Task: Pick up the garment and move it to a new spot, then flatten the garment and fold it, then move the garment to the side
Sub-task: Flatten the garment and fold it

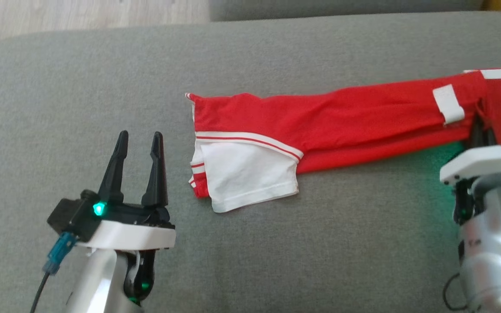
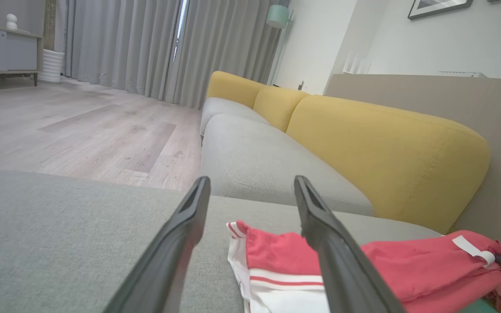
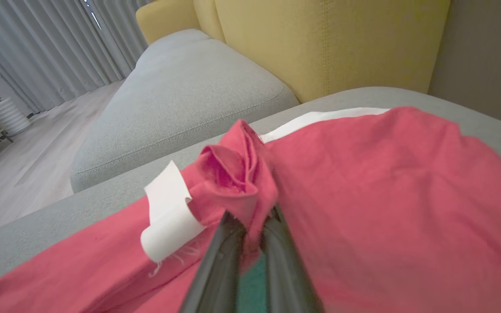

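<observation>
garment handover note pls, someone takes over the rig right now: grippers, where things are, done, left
Right gripper: shut on a pinch of the red garment, beside its white tag.
Left gripper: open, holding nothing, near the garment's white end but apart from it.
Garment: lies in a long strip on the grey cushion.
Done: grip taken.
Left: probably lift, flatten, fold, move aside.

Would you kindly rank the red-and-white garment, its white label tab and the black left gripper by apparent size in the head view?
1. red-and-white garment
2. left gripper, though it is nearer the camera
3. white label tab
</observation>
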Robot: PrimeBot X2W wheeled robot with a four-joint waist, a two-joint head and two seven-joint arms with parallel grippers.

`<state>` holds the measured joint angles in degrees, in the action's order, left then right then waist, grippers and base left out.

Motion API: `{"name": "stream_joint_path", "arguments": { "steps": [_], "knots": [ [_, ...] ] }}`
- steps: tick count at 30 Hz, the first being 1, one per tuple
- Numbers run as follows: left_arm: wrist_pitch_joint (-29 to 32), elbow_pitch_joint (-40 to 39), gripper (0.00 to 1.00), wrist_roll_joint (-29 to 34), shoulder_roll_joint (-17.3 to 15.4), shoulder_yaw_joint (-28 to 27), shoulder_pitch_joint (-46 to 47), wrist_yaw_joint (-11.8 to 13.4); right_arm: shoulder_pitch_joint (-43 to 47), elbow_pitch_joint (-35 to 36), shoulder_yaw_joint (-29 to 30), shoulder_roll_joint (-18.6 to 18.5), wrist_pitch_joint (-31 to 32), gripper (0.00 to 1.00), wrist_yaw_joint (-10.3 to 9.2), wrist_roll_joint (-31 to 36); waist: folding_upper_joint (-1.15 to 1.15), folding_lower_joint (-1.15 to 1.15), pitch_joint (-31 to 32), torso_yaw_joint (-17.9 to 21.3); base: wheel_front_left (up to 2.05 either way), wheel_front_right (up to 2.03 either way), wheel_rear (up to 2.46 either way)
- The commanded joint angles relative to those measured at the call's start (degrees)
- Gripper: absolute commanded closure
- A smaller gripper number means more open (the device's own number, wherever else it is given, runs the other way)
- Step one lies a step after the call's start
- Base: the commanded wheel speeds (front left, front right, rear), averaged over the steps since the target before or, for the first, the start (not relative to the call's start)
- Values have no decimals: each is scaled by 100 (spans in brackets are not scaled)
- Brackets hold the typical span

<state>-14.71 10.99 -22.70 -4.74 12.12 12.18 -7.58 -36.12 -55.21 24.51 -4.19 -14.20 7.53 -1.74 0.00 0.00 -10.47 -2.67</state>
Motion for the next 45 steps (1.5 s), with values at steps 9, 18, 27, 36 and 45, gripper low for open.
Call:
{"name": "stream_joint_path", "arguments": {
  "steps": [9,18,27,36,45],
  "knots": [
    [-29,-299,0,6,-59,-120,-68,9,187,1022,-903,105,62,100,-4,-478,0,0,324,12,0,0,0],
    [-29,-327,0,7,-51,-47,-159,9,344,1729,-2969,130,433,100,-4,-1928,0,0,613,-415,0,0,0],
    [-29,-305,0,-6,-15,51,-217,9,392,1862,-4559,130,512,100,-4,-2812,0,0,665,-955,0,0,0],
    [-29,-277,0,-47,35,198,-159,9,110,1035,-5506,131,313,100,-4,-3385,0,0,476,-1587,0,0,0],
    [-29,-229,0,-82,58,246,-82,9,-62,393,-6248,131,195,100,-4,-3785,0,0,308,-1887,0,0,0]
  ]
}}
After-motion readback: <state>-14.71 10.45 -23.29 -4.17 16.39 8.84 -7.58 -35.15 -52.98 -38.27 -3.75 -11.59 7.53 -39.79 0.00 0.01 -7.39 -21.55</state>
